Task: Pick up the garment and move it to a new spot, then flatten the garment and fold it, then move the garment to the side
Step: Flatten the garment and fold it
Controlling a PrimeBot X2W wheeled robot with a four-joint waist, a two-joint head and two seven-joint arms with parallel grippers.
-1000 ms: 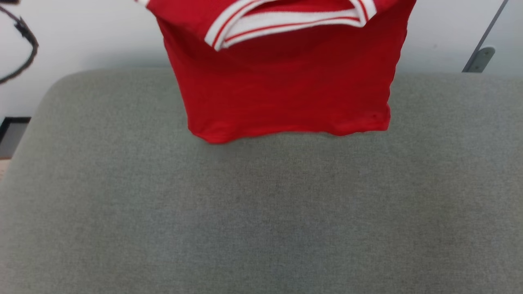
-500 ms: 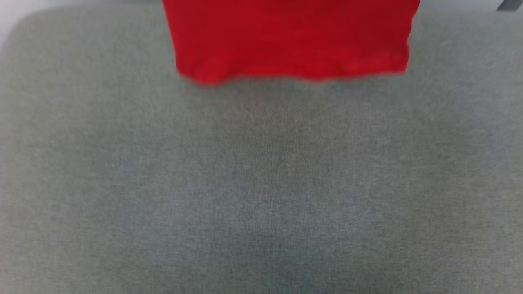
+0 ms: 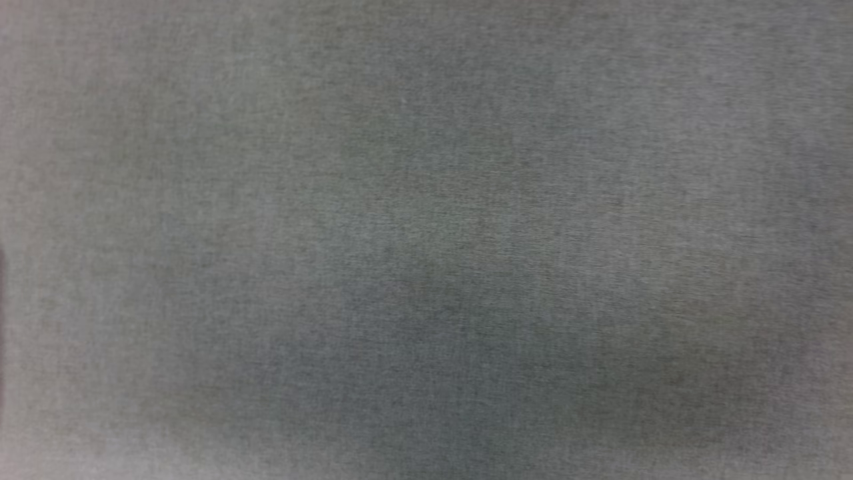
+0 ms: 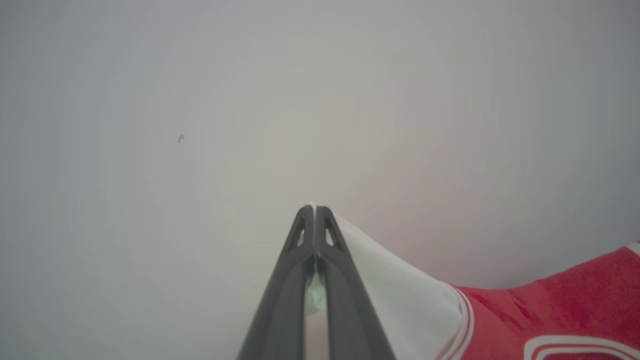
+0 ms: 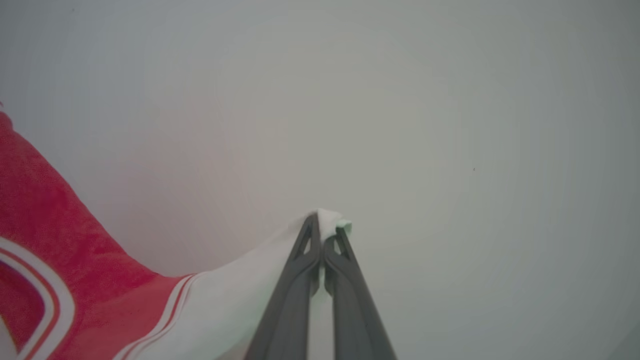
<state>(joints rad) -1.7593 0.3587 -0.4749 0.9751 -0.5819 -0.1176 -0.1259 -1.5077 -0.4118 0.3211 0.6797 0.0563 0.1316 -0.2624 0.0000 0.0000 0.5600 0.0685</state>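
The left gripper point(image 4: 315, 207) has two long, matte dark-grey fingers point(image 4: 285, 290), broad at the base and tapering to slim tips, each with a small triangular cut-out just below the tip. The right gripper point(image 5: 327, 227) has fingers point(image 5: 292, 300) of the same grey and taper, with the same triangular cut-outs and a rounded bulge on the inner edges below them.
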